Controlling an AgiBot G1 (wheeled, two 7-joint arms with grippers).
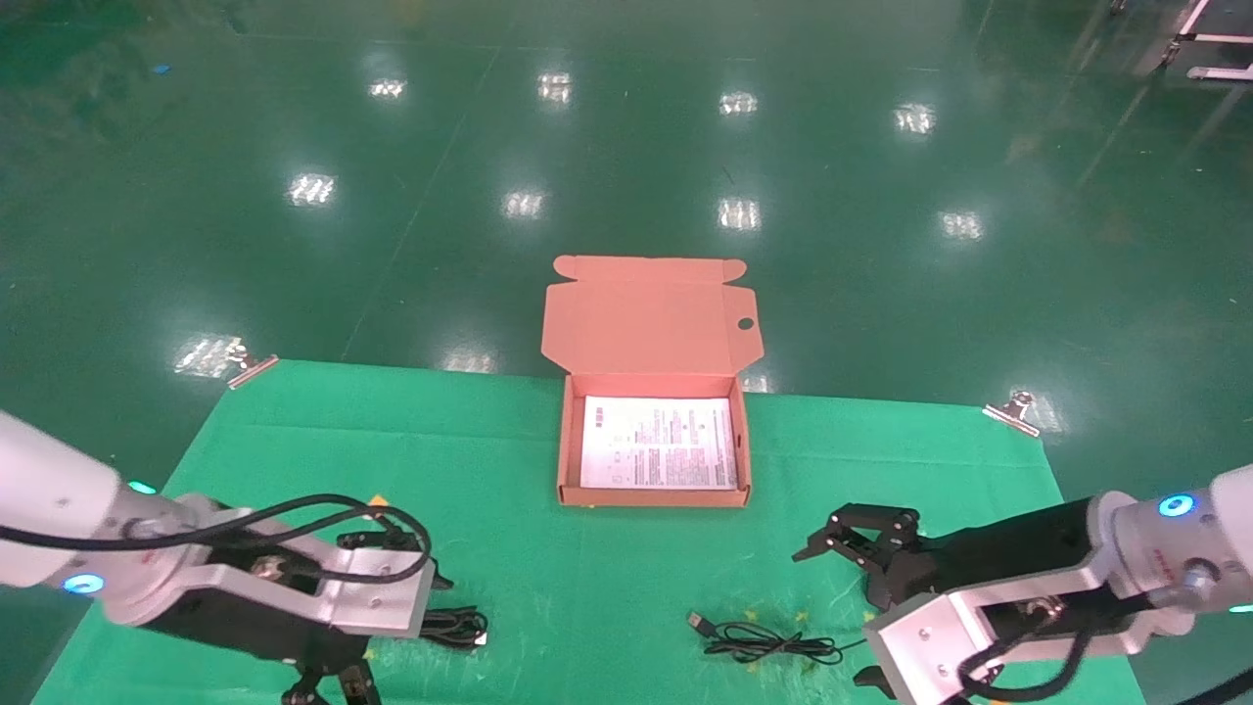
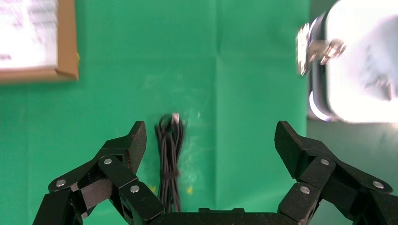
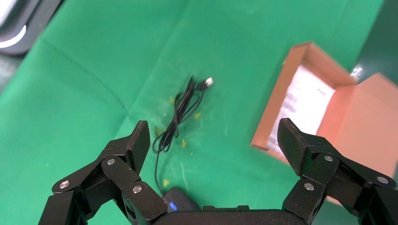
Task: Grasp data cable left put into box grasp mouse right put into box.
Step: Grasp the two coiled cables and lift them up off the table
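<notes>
From the head camera we see the box (image 1: 653,494) lying open at the middle of the green cloth's far edge, its lid folded back away from us and a white printed sheet (image 1: 658,443) flat on its floor. Our left gripper (image 1: 333,685) hovers over the near left edge of the cloth, largely hidden under its own wrist, and the data cable (image 1: 452,625) shows as a dark bundle just beside that wrist. Our right gripper (image 1: 854,546) hovers over the near right part of the cloth with its fingers spread and nothing between them; the mouse's cord (image 1: 764,641) lies loose in front of it, ending in a USB plug (image 1: 697,621), while the mouse itself is covered by the arm here. In the left wrist camera the left gripper (image 2: 209,140) is wide open and empty, and the data cable (image 2: 170,161) lies as a long narrow bundle on the cloth inside the gap, close to one finger (image 2: 133,143) though we cannot say whether it touches; a corner of the box (image 2: 65,70) shows farther off. In the right wrist camera the right gripper (image 3: 213,140) is likewise wide open and holds nothing, the mouse (image 3: 180,202) peeks out just below it with a small blue light, its cord (image 3: 180,110) trails away over the cloth, and the box (image 3: 281,101) lies beyond, well apart.
</notes>
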